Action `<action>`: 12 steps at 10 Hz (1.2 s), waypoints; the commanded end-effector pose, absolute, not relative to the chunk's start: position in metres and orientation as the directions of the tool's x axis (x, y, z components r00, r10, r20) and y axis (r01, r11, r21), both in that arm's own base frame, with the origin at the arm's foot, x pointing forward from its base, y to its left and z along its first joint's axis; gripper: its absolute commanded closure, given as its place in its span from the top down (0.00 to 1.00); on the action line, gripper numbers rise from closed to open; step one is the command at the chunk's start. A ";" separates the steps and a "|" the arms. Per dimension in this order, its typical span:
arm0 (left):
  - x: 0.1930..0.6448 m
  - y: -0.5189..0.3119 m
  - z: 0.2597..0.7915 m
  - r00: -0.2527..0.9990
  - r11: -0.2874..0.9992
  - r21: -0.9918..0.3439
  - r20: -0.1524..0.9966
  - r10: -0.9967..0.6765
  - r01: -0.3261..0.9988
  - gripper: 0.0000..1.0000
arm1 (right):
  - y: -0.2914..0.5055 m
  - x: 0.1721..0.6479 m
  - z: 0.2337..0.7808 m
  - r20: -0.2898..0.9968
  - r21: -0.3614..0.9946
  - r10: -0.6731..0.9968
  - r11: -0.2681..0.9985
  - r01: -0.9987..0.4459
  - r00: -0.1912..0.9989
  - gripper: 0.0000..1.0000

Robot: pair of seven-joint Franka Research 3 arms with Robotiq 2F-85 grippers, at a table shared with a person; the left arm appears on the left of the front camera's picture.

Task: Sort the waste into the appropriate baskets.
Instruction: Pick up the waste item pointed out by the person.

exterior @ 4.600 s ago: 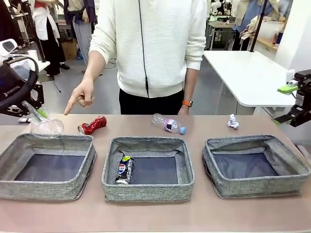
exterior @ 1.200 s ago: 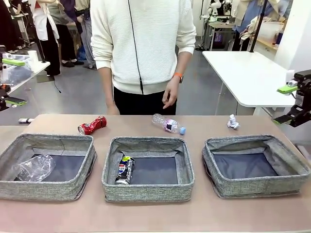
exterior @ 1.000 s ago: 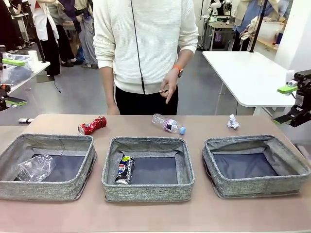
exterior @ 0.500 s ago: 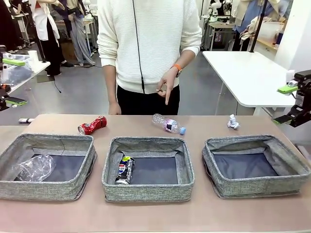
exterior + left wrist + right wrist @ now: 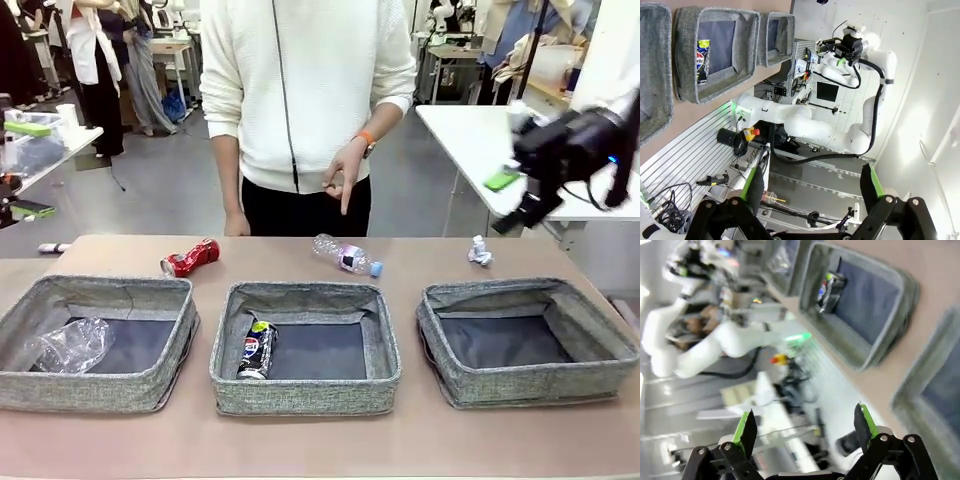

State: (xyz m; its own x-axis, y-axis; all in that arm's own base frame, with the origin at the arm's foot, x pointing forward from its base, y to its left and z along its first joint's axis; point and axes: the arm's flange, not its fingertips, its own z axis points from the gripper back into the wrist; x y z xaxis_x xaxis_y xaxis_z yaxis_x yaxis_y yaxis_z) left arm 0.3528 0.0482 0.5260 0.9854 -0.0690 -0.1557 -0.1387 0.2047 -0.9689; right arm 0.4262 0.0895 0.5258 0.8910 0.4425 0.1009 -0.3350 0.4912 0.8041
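Sorted: cup [image 5: 68, 345], logo can [image 5: 257, 350]. Unsorted on desk [image 5: 300, 440]: red can [image 5: 190, 258], bottle [image 5: 346, 255], wad [image 5: 479, 250]. Both left gripper [image 5: 810, 177], right gripper [image 5: 803, 421] hang apart, empty.

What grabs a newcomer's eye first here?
Three grey baskets in a row, the left holding a clear plastic cup, the middle a dark logo can. Behind them a person's hand points down toward the clear bottle; the blurred right gripper hangs open at upper right.

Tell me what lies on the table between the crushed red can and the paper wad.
The clear bottle with the blue cap, lying on its side; the front view shows it.
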 end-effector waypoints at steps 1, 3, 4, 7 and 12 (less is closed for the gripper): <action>0.352 0.050 0.529 0.988 0.185 -0.975 -0.137 -0.076 -0.121 1.00 | 0.166 0.467 0.522 0.167 0.510 0.513 0.686 -0.519 0.842 1.00; 0.352 0.050 0.529 0.988 0.185 -0.975 -0.137 -0.076 -0.121 1.00 | 0.226 0.478 0.497 0.220 0.381 0.448 0.778 -0.499 0.867 1.00; 0.352 0.050 0.529 0.988 0.185 -0.975 -0.137 -0.076 -0.121 1.00 | 0.235 0.478 0.480 0.265 0.395 0.370 0.801 -0.450 0.890 1.00; 0.352 0.050 0.529 0.988 0.185 -0.975 -0.137 -0.076 -0.121 1.00 | 0.236 0.462 0.524 0.227 0.462 0.552 0.665 -0.588 0.802 1.00; 0.352 0.050 0.529 0.988 0.185 -0.975 -0.137 -0.076 -0.121 1.00 | 0.282 0.554 0.469 0.487 0.258 0.451 0.744 -0.616 0.748 1.00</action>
